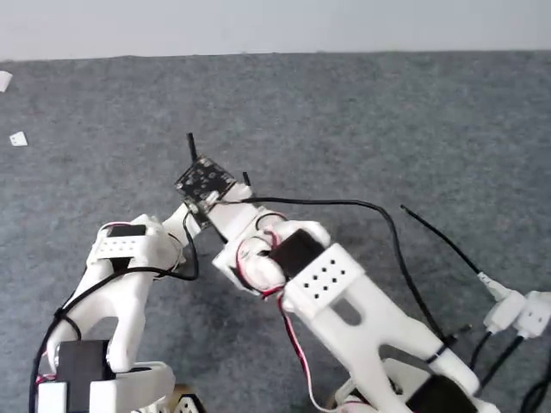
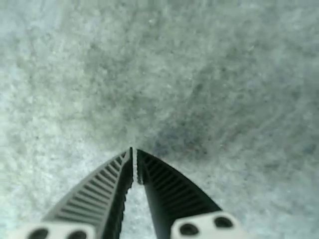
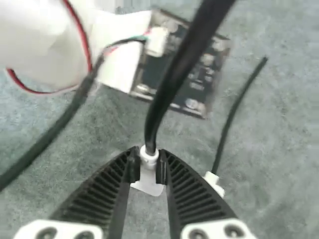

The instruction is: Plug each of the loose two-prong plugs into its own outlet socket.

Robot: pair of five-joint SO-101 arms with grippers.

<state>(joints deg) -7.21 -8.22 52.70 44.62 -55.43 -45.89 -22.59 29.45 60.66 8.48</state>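
Grey carpet [image 1: 362, 112] (pale wall [image 1: 275, 26] behind) underlies the plug [image 3: 147, 185].

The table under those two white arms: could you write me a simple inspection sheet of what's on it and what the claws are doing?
Surface: grey felt-like mat, bare over most of its area.
Job's things: small white plug, clamped; second white plug lying beside it; white connector blocks, possibly the sockets, at the right edge.
Clutter: two white scraps at the far left.
Grippers: left gripper shut on nothing, over bare mat; right gripper shut on the small white plug.
Cables: thick black cord arcing rightward; thinner black wire running to the blocks.
Surroundings: pale wall behind; otherwise nothing seen.
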